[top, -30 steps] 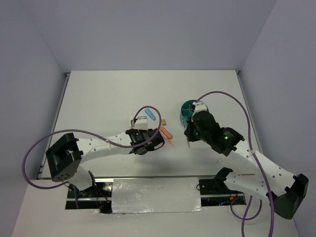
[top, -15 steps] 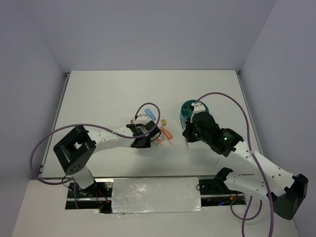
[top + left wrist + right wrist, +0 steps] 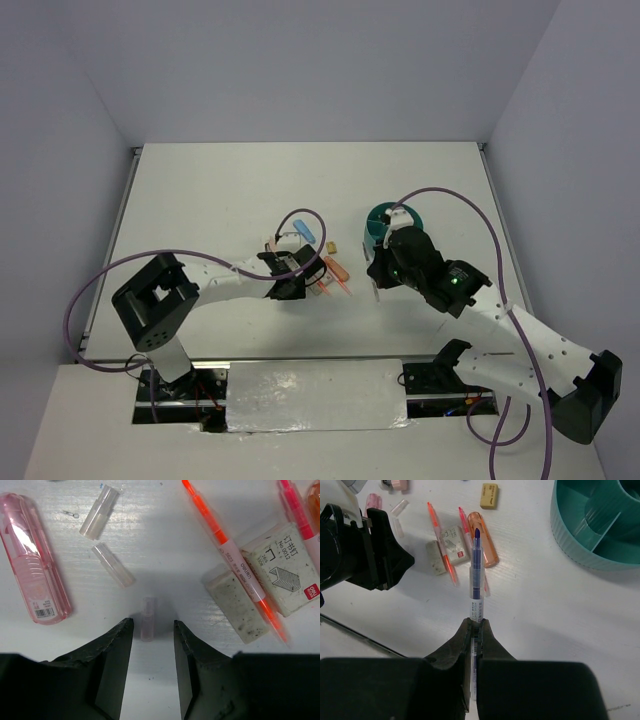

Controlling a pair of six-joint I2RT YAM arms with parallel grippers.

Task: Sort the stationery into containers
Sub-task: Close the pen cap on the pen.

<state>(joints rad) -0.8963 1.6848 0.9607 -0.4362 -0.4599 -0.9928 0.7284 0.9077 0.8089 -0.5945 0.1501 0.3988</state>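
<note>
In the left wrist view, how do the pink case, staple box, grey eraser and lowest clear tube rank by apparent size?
Largest to smallest:
pink case
staple box
grey eraser
lowest clear tube

Blue pen (image 3: 477, 575) gripped; orange pens (image 3: 441, 545) near teal cup (image 3: 570, 530).

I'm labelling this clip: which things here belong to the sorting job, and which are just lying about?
Job: cup, blue pen, orange pen, pink tape, erasers, staple box, caps.
Just there: foil sheet, cables.
</note>
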